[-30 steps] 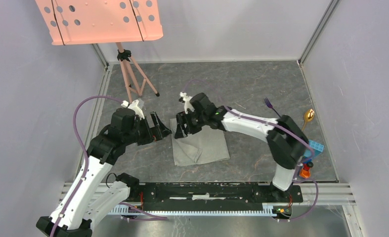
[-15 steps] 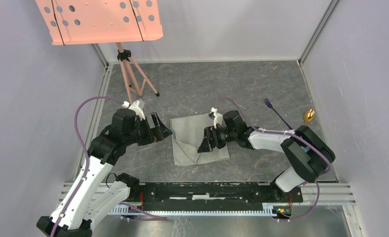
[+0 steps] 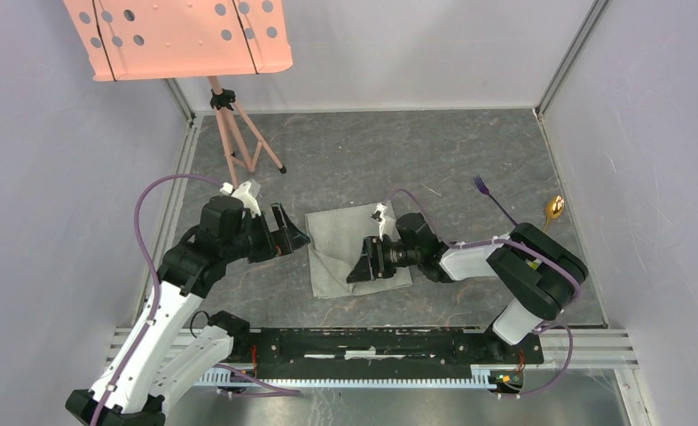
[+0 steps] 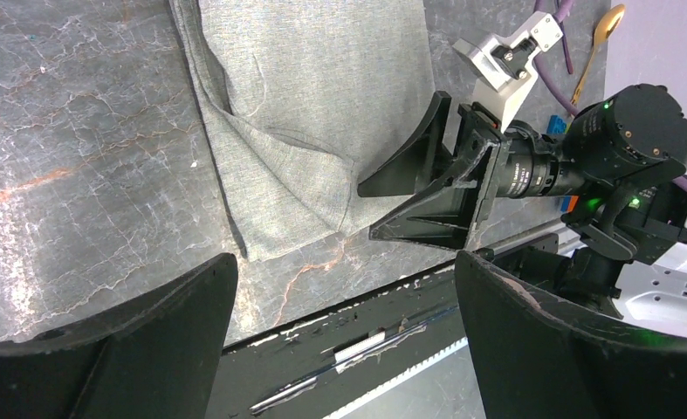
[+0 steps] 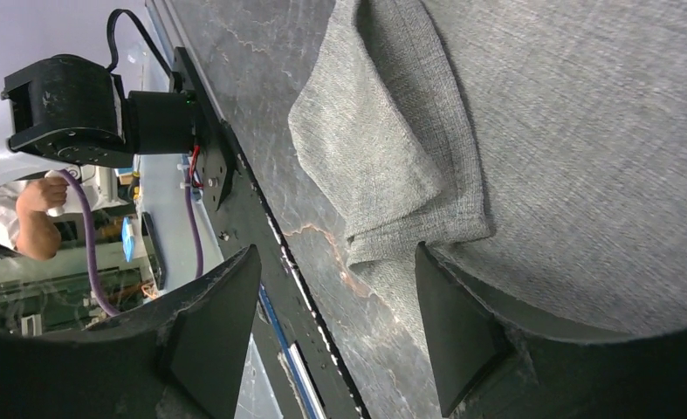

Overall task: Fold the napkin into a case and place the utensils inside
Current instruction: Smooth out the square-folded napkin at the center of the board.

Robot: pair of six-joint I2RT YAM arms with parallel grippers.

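Observation:
The grey napkin [image 3: 363, 232] lies flat mid-table, its left part doubled over into a loose flap [image 5: 383, 166]. My right gripper [image 3: 358, 264] hovers low over the napkin's near edge, open; one fingertip [image 5: 462, 332] is over the cloth by the flap's corner, and nothing is pinched. To the left of the napkin, my left gripper [image 3: 294, 232] is wide open and empty, apart from the cloth. The purple fork [image 3: 491, 197] and the gold-bowled spoon [image 3: 553, 209] lie on the table at the right, behind the right arm.
A salmon perforated panel [image 3: 176, 35] on a tripod [image 3: 239, 138] stands at the back left. A black rail [image 3: 372, 342] runs along the near edge. Walls enclose the table. A bit of blue toy block [image 4: 553, 122] shows behind the right wrist.
My right gripper has come from the napkin's far-left corner down to its near edge, leaving the cloth lying with a folded left flap. The left arm has stayed put.

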